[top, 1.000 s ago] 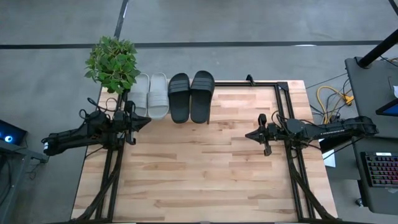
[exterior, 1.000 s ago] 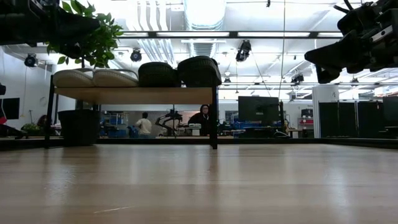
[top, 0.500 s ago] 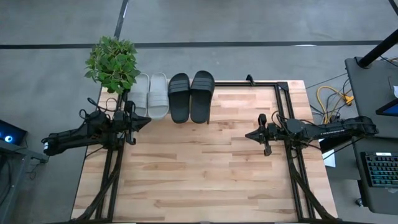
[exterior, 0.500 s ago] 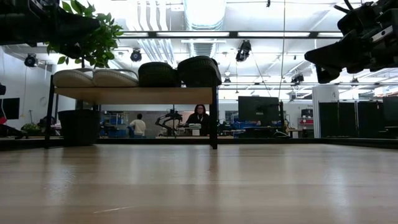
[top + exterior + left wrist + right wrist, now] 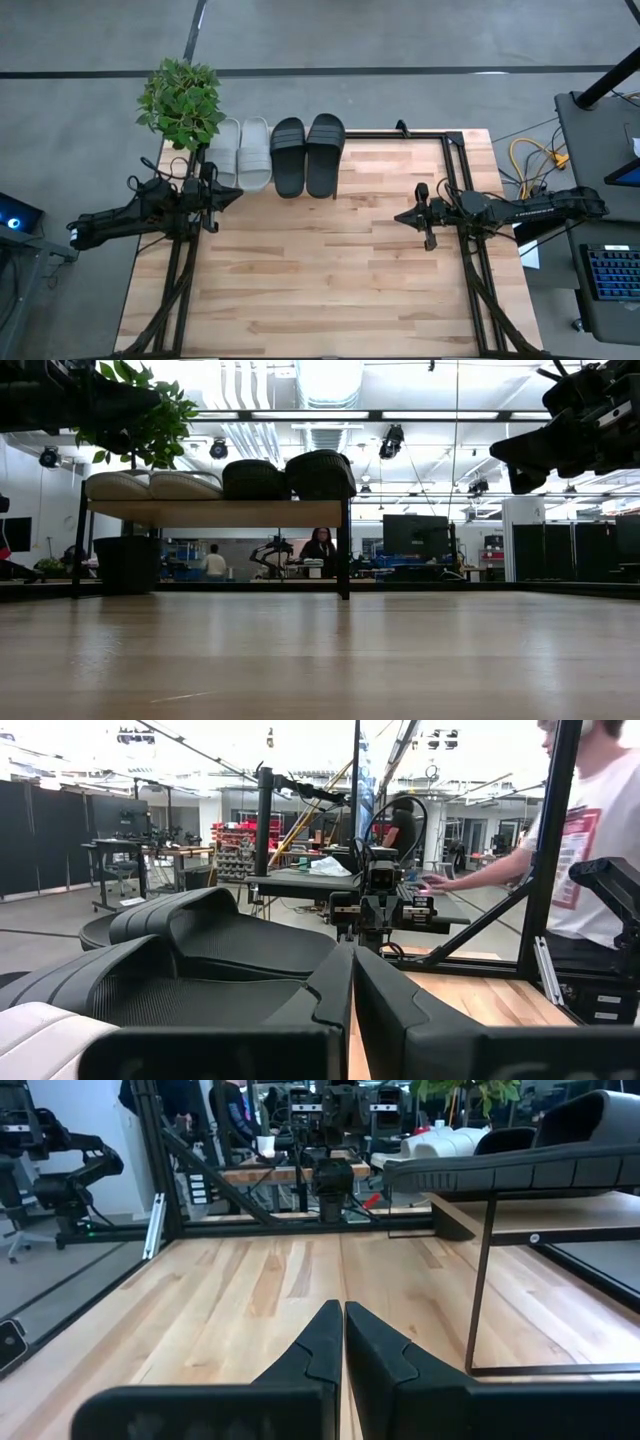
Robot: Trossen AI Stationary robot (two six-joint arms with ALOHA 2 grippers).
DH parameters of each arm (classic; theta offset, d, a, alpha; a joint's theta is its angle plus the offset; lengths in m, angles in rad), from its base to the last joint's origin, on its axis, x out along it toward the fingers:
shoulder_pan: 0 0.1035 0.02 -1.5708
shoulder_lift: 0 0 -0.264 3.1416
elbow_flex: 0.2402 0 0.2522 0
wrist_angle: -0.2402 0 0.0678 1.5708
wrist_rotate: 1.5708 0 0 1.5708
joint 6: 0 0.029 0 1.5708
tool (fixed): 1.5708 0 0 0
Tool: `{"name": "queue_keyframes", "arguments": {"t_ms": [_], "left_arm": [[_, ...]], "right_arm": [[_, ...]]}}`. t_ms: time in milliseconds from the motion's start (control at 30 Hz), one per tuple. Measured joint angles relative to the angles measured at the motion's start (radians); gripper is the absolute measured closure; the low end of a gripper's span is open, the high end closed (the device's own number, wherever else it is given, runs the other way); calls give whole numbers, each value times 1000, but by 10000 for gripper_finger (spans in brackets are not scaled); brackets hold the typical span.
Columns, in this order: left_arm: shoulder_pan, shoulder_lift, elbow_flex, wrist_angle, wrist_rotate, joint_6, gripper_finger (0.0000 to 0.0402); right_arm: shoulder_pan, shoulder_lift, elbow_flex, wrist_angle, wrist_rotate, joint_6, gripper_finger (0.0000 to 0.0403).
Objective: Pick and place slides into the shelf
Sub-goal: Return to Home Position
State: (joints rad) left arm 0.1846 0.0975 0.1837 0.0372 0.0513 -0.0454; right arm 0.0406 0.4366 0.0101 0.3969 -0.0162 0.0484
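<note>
1. Under the shelf [image 5: 215,513], two far-off people [image 5: 322,547] are shown too small for detail.
2. From above, the shelf's board is almost wholly covered by the slides [image 5: 325,155]; the end grey slide [image 5: 229,158] is partly overlapped by the plant [image 5: 181,100].
3. Right of the shelf, the right arm [image 5: 590,420] is cut off by the low view's edge.
4. Beyond the shelf, a person [image 5: 600,830] is cut off by the left wrist view's edge.
</note>
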Motion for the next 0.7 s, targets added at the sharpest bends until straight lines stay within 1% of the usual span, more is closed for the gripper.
{"name": "queue_keyframes", "arguments": {"t_ms": [700], "left_arm": [[0,0,0,0,0,0,402]], "right_arm": [[0,0,0,0,0,4,394]]}}
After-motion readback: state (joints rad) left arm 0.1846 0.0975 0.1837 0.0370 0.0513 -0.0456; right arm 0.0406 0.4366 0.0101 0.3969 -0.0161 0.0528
